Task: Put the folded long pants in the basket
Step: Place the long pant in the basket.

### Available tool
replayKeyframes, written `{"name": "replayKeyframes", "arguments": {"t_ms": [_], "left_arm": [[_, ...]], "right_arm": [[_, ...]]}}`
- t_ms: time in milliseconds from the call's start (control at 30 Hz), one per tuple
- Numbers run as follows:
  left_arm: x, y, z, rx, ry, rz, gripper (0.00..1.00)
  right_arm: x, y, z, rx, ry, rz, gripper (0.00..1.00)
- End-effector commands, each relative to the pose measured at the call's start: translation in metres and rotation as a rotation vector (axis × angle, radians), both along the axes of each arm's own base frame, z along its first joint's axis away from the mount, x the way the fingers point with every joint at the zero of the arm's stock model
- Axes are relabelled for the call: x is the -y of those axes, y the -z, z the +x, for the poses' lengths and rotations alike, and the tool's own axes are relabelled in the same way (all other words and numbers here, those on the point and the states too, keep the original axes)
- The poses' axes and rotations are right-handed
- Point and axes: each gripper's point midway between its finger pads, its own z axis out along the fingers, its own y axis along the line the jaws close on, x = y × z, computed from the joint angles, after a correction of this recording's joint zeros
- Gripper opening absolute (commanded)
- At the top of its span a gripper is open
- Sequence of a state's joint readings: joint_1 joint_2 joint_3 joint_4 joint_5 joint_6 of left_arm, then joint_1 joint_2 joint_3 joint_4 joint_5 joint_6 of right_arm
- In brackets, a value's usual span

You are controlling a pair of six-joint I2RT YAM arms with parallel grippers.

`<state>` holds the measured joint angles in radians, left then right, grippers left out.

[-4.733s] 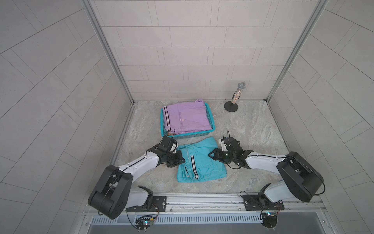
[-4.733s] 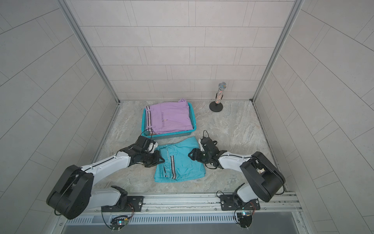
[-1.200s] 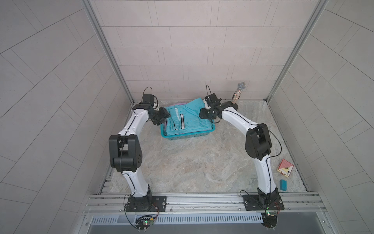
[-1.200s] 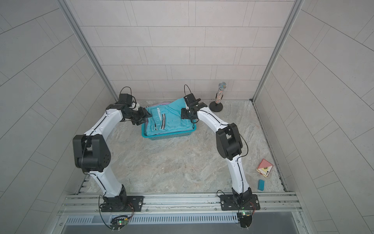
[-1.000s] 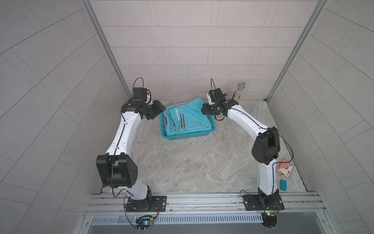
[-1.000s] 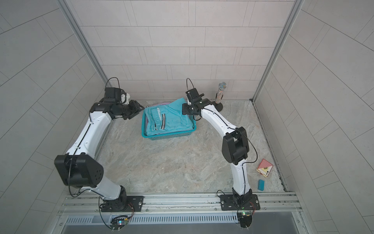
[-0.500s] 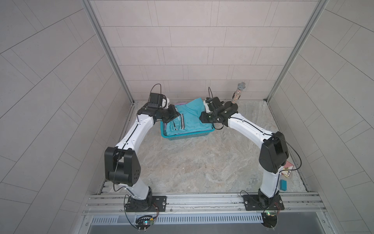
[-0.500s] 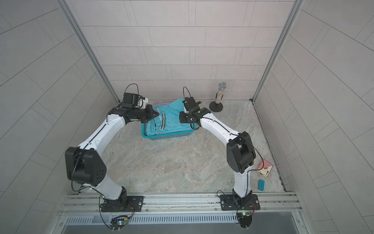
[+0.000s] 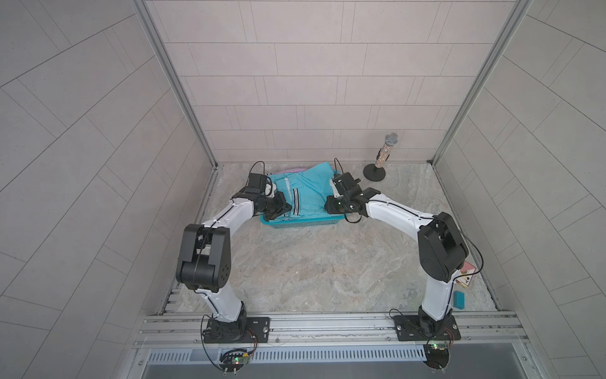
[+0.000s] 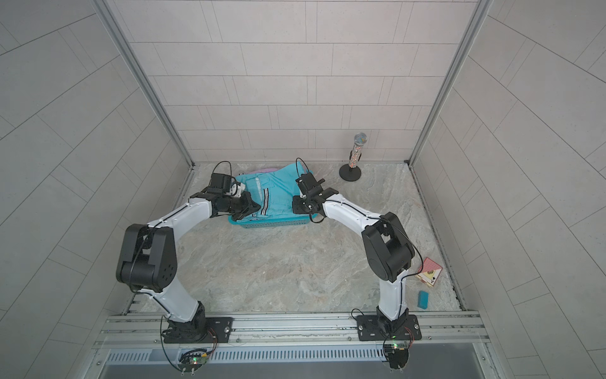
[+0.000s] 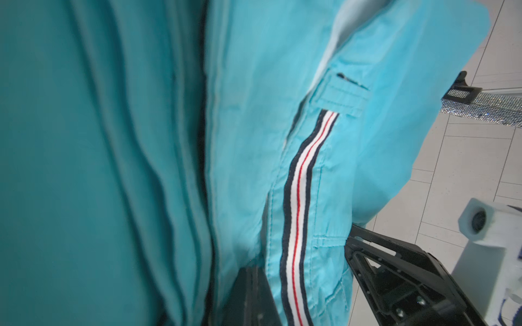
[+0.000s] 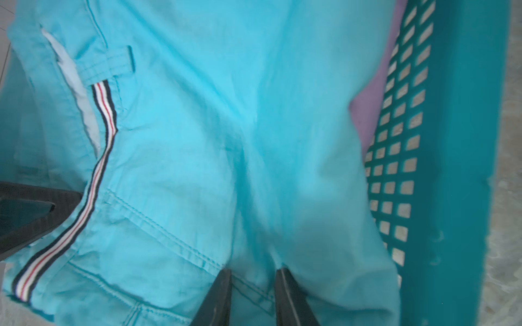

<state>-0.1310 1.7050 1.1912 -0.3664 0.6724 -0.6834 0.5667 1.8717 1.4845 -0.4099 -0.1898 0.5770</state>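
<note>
- Blue block [image 9: 459, 299] and a card box [image 9: 467, 277] lay nearest, on the right of the table [image 9: 311, 269], well apart from the rest.
- Farther in, the basket [image 9: 301, 223] sat near the back wall, with both arms arched over to it.
- Turquoise pants [image 9: 308, 193] lay on top in the basket and filled it. Their far corner rose above the rim in both top views.
- The left gripper [image 9: 283, 210] was at the pants' near left corner, beside the striped band.
- In the left wrist view, the banded edge of the cloth ran to the right of that gripper's fingers [image 11: 248, 293], and the jaws were closed.
- The right gripper [image 9: 329, 206] was at the pants' right edge.
- In the right wrist view, its jaws stood narrow, and a ridge of the turquoise cloth was pinched between the fingertips [image 12: 223, 285].
- Lilac pants [image 12: 370, 113] lay under the turquoise ones. They showed against the basket's mesh wall and as a sliver at the far rim.
- A mic [image 9: 383, 157] stood upright on its round base at the far right, apart from the basket.
</note>
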Motion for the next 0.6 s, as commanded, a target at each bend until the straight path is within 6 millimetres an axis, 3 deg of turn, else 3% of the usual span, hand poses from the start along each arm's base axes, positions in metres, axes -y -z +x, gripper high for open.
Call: {"name": "replayKeyframes", "arguments": {"t_ms": [0, 67, 167, 267, 433, 567], "left_arm": [[-0.002, -0.051, 0.008, 0.06, 0.013, 0.028, 0.0], [-0.001, -0.078, 0.019, 0.104, 0.016, 0.034, 0.0], [-0.002, -0.106, 0.036, 0.162, 0.002, 0.045, 0.0], [-0.006, -0.117, 0.052, 0.188, -0.015, 0.055, 0.0], [-0.012, -0.095, 0.085, 0.143, -0.02, 0.039, 0.0], [-0.024, -0.05, 0.109, 0.088, -0.041, 0.072, 0.0]], "right_arm": [[0.003, -0.062, -0.003, 0.076, -0.001, 0.015, 0.33], [0.002, -0.097, 0.006, 0.155, 0.008, 0.029, 0.35], [0.002, -0.131, 0.023, 0.25, 0.027, 0.031, 0.38], [-0.004, -0.136, 0.043, 0.289, 0.029, 0.01, 0.39], [-0.016, -0.101, 0.09, 0.288, 0.033, -0.053, 0.38], [-0.023, -0.045, 0.121, 0.223, 0.038, -0.117, 0.36]]}}
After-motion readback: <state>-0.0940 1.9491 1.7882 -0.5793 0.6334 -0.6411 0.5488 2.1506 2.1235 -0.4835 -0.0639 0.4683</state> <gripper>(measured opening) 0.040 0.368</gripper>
